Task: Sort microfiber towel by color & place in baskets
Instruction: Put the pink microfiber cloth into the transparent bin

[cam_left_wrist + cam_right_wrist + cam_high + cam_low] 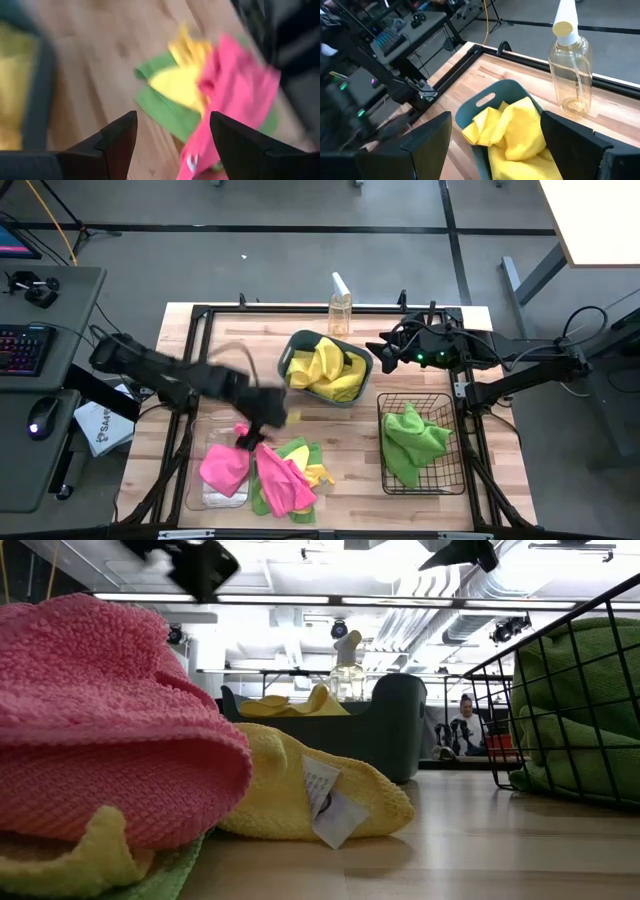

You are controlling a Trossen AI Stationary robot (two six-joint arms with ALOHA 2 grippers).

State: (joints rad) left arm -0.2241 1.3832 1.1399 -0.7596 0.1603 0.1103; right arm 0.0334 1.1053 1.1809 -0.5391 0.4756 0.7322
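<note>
Left arm (170,380) motion-smeared in high view; left gripper (262,412) outline indistinct there. Left wrist view blurred throughout: pink towel (235,95), yellow towel (182,82), green towel (165,110) lack sharp edges; teal tub (42,75) mere smear, cut by frame edge. Clear tub (222,492) mostly hidden under another pink towel (224,464). In low view, wire basket (560,690) cut off at frame edge; spray bottle (346,675) bottom hidden behind tub. Right wrist view: far side smeared, tub's near end hidden behind fingers (577,145).
</note>
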